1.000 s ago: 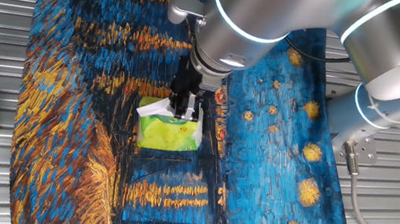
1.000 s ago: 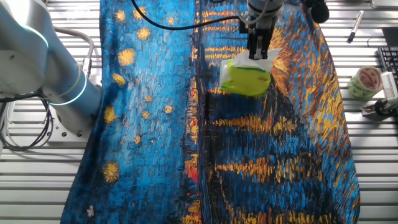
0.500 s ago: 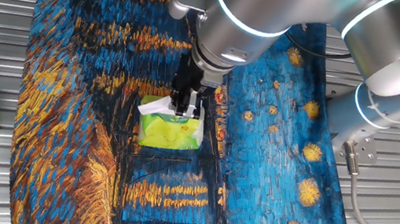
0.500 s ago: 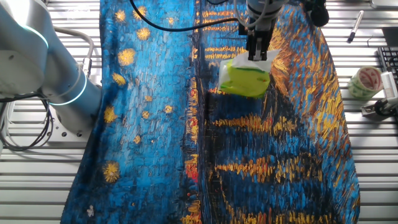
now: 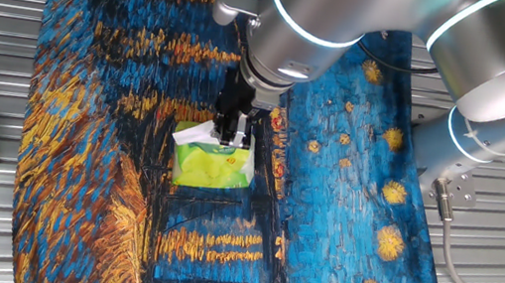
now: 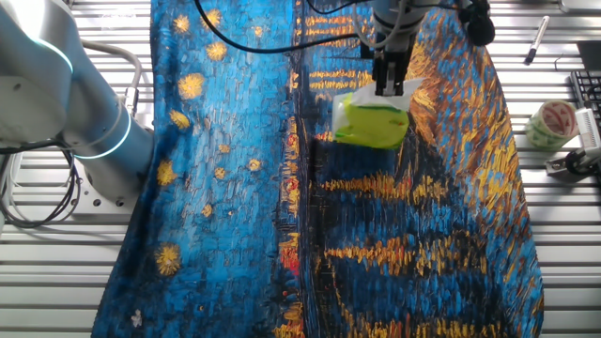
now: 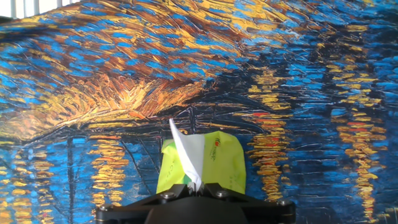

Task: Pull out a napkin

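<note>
The napkin (image 7: pixel 188 157) stands up out of the top of the lime-green tissue pack (image 7: pixel 227 163), a white sheet rising to a point in the hand view; in the fixed views it shows as a white flap (image 5: pixel 195 134) at the pack's upper edge. The pack hangs from my gripper above the painted cloth (image 5: pixel 321 222) that covers the table.

My gripper (image 5: pixel 231 138) is clamped on the napkin's lower part, jaws together with the sheet pinched between them, directly above the pack opening.

Procedure for the step in hand, as I judge it:
- Hold the pinch firm; thin tissue is likely to slip or tear if the grip loosens.
- Draw straight up, away from the opening, not sideways, so that the sheet feeds through the slot evenly.
- Lift slowly. Nothing holds the light pack down, so it has risen with the sheet.
- Continue until the napkin's trailing edge is free of the pack.
</note>
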`<action>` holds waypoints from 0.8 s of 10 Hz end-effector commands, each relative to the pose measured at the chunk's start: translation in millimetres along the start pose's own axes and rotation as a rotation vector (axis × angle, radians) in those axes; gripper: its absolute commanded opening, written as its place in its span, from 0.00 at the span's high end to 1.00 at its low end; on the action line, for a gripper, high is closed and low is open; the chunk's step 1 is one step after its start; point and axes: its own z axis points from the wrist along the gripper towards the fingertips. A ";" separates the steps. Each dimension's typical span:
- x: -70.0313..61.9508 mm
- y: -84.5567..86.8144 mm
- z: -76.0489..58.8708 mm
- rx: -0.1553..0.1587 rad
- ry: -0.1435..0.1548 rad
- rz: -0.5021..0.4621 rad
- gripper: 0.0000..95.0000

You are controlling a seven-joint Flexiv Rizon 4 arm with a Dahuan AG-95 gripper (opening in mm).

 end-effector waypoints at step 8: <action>1.8 -5.7 -1.9 -0.007 0.000 -0.008 1.00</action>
